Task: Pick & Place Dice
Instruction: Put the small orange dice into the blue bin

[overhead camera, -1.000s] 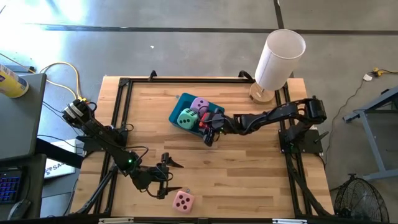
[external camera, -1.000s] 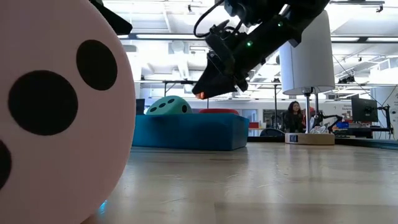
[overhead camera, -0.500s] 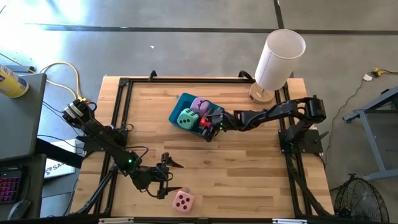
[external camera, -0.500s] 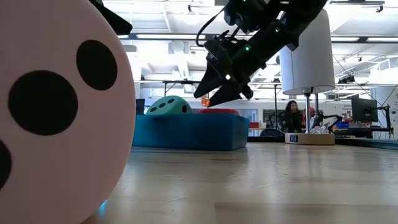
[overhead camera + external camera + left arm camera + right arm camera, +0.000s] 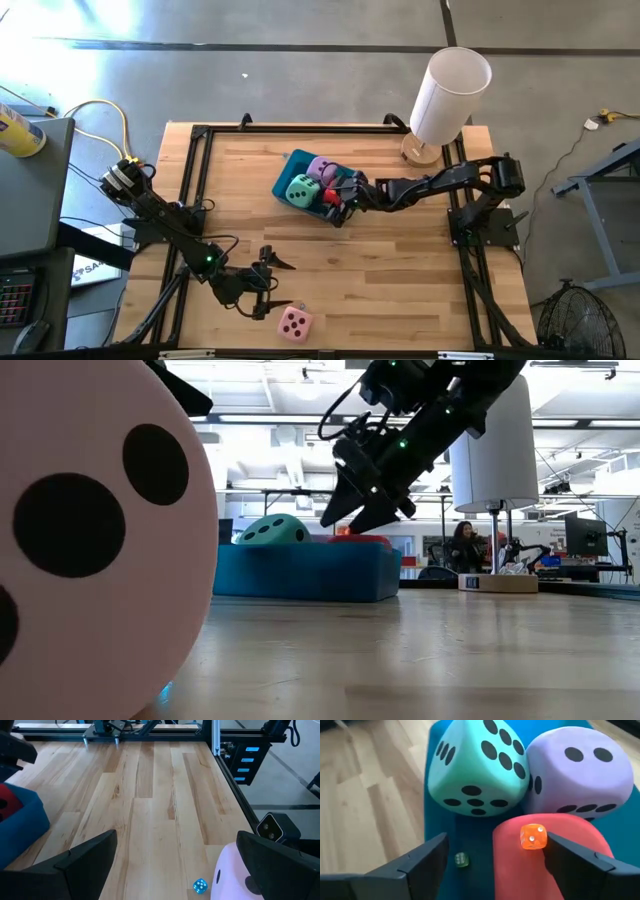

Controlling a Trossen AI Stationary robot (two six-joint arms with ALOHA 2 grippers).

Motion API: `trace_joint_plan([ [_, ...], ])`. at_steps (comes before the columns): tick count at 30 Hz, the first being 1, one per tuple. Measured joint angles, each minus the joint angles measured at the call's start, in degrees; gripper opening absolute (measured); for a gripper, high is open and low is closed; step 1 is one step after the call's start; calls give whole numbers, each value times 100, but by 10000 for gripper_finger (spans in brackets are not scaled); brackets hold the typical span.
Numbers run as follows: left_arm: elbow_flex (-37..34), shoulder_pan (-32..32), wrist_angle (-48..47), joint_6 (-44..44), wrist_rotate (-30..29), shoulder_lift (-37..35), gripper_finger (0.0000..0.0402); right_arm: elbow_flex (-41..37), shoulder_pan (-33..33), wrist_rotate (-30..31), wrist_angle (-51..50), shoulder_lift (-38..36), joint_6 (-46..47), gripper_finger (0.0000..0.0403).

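Three dice, mint green [image 5: 477, 767], lilac [image 5: 580, 770] and red [image 5: 545, 865], fill the teal tray [image 5: 285, 182]; the right gripper [image 5: 492, 862] hovers above with jaws spread, empty.

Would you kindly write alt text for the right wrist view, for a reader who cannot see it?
A small orange die rests on top of a large red die in a teal tray, framed by the right gripper's open fingers. Behind sit a mint green die and a lilac die, touching each other; a tiny green die lies on the tray floor.
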Motion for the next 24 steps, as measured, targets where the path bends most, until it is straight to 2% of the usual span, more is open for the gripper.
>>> trace_joint_plan([
  [5,0,0,-2,0,0,0,400,2,2,296,-137,0,-169,306],
  [13,-1,0,-2,0,0,1,400,-2,14,244,15,4,-275,305],
  [19,-2,0,-2,0,-2,1,400,-3,20,-361,573,9,-518,305],
  [24,-2,0,-4,0,0,2,400,-3,24,-488,797,9,-568,304],
])
